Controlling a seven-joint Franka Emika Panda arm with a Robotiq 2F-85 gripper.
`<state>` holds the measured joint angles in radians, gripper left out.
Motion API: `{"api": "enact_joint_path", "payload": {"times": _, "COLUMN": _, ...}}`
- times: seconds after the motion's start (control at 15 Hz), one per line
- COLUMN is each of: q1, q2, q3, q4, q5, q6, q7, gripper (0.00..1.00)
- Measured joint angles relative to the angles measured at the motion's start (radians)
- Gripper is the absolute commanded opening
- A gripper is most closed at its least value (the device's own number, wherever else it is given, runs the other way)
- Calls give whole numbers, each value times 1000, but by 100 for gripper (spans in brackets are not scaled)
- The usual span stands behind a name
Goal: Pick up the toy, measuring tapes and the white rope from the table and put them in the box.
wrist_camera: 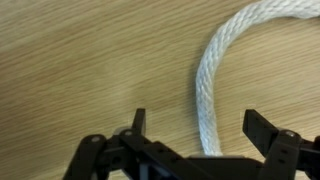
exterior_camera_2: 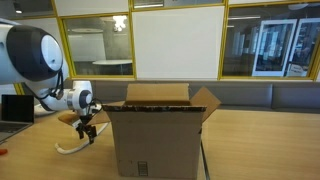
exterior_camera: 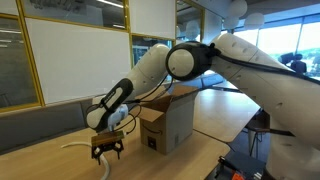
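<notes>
The claw (wrist_camera: 200, 126) is held wide open, low over the table (wrist_camera: 70, 60). Nothing is gripped yet. In the wrist view the rope (wrist_camera: 214, 70) is seen between the two fingers (wrist_camera: 138, 122), about in the middle of the gap, and from there it bends away in a curve. In both exterior views the rope (exterior_camera: 70, 145) (exterior_camera_2: 68, 149) is laid flat on the wood, running beneath the claw and showing on both sides of it. The box is stood close by with its flaps open. The toy and the tapes cannot be made out in these pictures.

Some things could go wrong from here. The rope is thin and soft. If the claw is shut too high, only the top of the rope is pinched, and it may be dropped when it is lifted. If the claw is pushed too low, the fingertips may be pressed hard into the table. It cannot be told if the table is touched now.

The rope looks long too. Only one part can be gripped, so the loose ends will likely be left hanging. They may be caught on a flap, or left draped over the wall of the box. The box looks light, so it may be shoved if it is bumped by the arm.
</notes>
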<state>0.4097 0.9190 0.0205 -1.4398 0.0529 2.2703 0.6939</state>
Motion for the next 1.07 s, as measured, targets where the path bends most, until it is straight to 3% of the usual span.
{"api": "enact_joint_path", "payload": {"times": 0.4, "q1": 4, "q2": 98, "q3": -1, "q4": 138, "q5": -7, "q6": -81, "q7": 24, "gripper": 100}}
{"api": "enact_joint_path", "payload": {"times": 1.07, "q1": -12, "q2": 143, "q3": 3, "q4": 229, "q5": -3, "q6": -114, "q7": 26, "gripper": 100}}
